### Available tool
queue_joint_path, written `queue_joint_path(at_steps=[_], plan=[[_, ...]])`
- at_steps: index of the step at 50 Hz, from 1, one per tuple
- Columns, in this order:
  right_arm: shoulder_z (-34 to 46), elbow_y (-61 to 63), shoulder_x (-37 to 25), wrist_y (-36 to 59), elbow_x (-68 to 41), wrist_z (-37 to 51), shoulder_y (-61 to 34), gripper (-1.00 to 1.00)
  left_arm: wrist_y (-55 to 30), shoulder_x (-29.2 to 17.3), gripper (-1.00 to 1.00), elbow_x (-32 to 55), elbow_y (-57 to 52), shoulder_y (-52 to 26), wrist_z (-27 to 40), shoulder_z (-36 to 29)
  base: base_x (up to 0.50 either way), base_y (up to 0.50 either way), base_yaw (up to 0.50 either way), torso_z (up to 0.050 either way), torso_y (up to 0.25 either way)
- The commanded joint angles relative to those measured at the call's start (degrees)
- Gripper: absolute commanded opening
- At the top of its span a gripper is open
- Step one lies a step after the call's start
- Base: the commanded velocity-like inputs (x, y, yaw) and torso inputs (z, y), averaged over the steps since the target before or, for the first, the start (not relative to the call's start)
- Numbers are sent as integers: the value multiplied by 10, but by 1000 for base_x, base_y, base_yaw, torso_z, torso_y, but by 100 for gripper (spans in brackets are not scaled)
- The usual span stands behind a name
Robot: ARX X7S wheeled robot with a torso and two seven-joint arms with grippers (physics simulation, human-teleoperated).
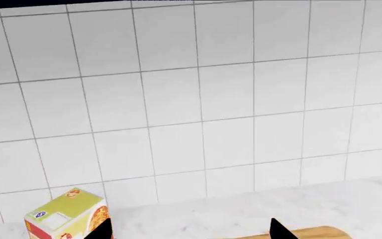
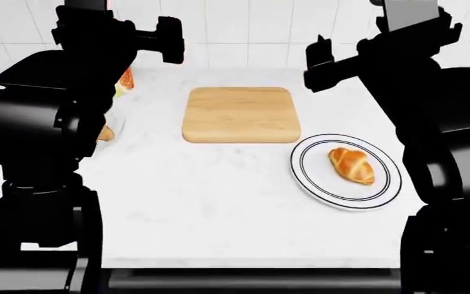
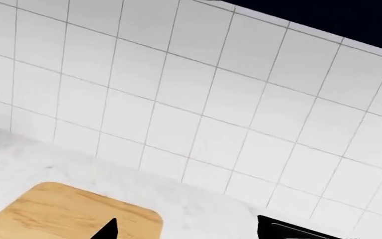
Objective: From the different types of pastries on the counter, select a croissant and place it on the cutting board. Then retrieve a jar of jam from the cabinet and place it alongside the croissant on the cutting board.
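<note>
White tiles back the marble tabletop [image 2: 218, 202]. Both arms hang high with jaws released and empty, so the first step is not begun. In the head view, the croissant [image 2: 351, 165] lies well below the right gripper on its plate [image 2: 317, 184], beside the bare cutting board [image 2: 240, 114]; next it must descend over the croissant.
</note>
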State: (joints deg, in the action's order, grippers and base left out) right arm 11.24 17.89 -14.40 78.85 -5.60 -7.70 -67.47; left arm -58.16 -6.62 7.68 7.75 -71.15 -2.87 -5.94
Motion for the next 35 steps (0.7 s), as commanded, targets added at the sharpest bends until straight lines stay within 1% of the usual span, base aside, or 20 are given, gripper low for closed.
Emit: queue_joint_path(at_steps=[1, 14, 17, 18, 20, 21, 23, 24, 26, 28, 30, 31, 32, 35], plan=[[-17, -13, 5, 13, -9, -6, -12, 100, -13, 0, 100, 10, 26, -19, -2, -2, 500, 0, 0, 0, 0], [-6, -8, -9, 22, -14, -12, -14, 100, -30, 2, 100, 18, 31, -24, 2, -7, 500, 16, 0, 0, 1], [-25, -22, -1, 104, -38, -33, -45, 100, -31, 1, 100, 20, 29, -19, 2, -6, 0, 0, 0, 0, 4], [-30, -47, -14, 111, -102, 4, -59, 100, -31, 0, 100, 22, 28, -17, 1, -5, 0, 0, 0, 0, 0], [-11, -110, -92, 111, -274, 176, -97, 100, -35, -1, 100, 27, 24, -12, 0, 2, 0, 0, 0, 0, 0], [0, -125, -117, 111, -360, 262, -110, 100, -37, -2, 100, 30, 21, -10, -1, 5, 0, 0, 0, 0, 0], [-20, -147, -134, 109, -532, 433, -110, 100, -42, -4, 100, 34, 15, -6, -2, 8, 0, 0, 0, 0, 0], [-17, -178, -142, 108, -618, 519, -112, 100, -45, -5, 100, 35, 15, -7, -2, 8, 0, 0, 0, 0, 0], [33, -214, -167, 90, -790, 677, -127, 100, -46, -7, 100, 36, 18, -7, -3, 7, 0, 0, 0, 0, 0], [96, -225, -193, 69, -962, 744, -142, 100, -44, -8, 100, 37, 24, -8, -5, 5, 0, 0, 0, 0, 0], [154, -214, -220, 50, -1133, 787, -141, 100, -38, -8, 100, 37, 36, -9, -7, 4, 0, 0, 0, 0, 0], [171, -202, -231, 41, -1219, 802, -138, 100, -35, -8, 100, 38, 42, -9, -8, 2, 0, 0, 0, 0, 0], [187, -190, -241, 34, -1273, 817, -137, 100, -33, -6, 100, 40, 47, -11, -9, 5, 0, 0, 0, 0, 0], [227, -152, -271, 4, -1338, 853, -145, 100, -39, -3, 100, 43, 48, -14, -8, 5, 0, 0, 0, 0, 0]])
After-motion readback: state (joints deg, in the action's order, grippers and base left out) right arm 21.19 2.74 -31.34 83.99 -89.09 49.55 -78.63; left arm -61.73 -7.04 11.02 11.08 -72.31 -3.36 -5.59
